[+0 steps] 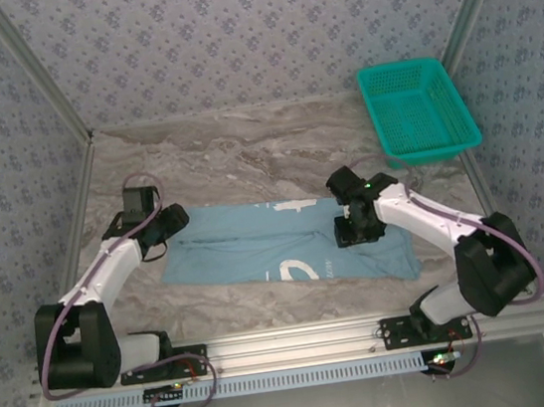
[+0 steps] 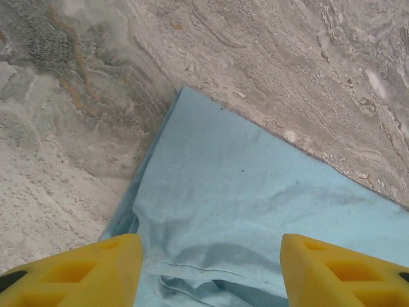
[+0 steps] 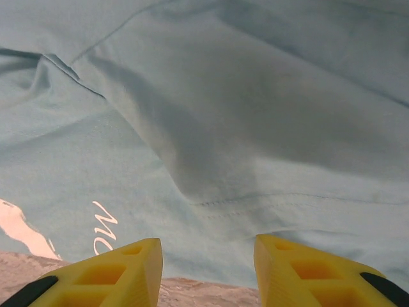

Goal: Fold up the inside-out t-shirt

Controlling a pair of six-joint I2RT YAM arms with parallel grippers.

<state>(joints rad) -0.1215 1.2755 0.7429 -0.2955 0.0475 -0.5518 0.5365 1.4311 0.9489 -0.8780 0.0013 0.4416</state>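
- Left gripper (image 2: 211,272): we note its jaws apart and empty over the t-shirt's (image 1: 258,250) 9 o'clock corner. Closing here may catch only one layer.
- Right gripper (image 3: 208,272): jaws apart and empty over the t-shirt's right part, well in from its right end. An uneven lift could skew the fold.

place: robot lab cell | cues: aluminium frame (image 1: 300,338), patterned walls (image 1: 249,26)

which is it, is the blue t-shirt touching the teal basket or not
Apart. The top external view shows the t-shirt lying toward the near side of the table, with bare marble between it and the basket at the far right.
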